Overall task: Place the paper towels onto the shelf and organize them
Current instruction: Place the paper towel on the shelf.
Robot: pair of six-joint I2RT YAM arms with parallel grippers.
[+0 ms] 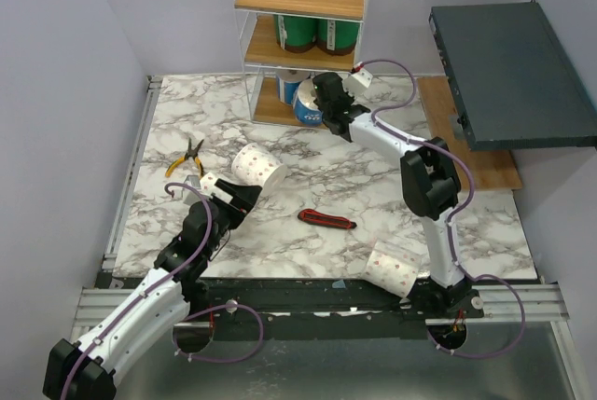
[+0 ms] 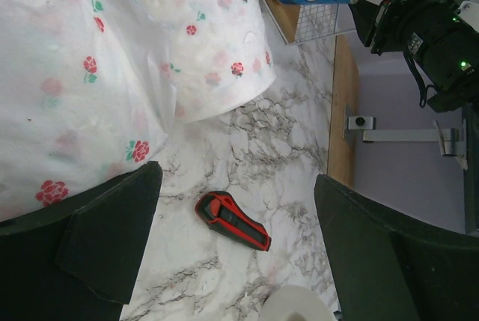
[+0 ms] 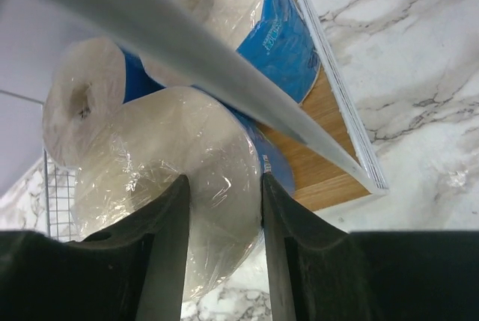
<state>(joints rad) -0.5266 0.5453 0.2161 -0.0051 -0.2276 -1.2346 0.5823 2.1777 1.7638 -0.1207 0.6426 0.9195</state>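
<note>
a red and black utility knife (image 1: 327, 220) is laid flat near the middle of the white and grey marble table (image 1: 392, 190). yellow-handled pliers (image 1: 186, 159) are seen by the left side of the table, well apart from the knife. a dark grey-green flat slab (image 1: 508, 74) is set at the far right, over a light brown wooden board (image 1: 480, 165). the table is closed in by pale grey walls (image 1: 56, 92).

Bright even light, blurred close-ups
</note>
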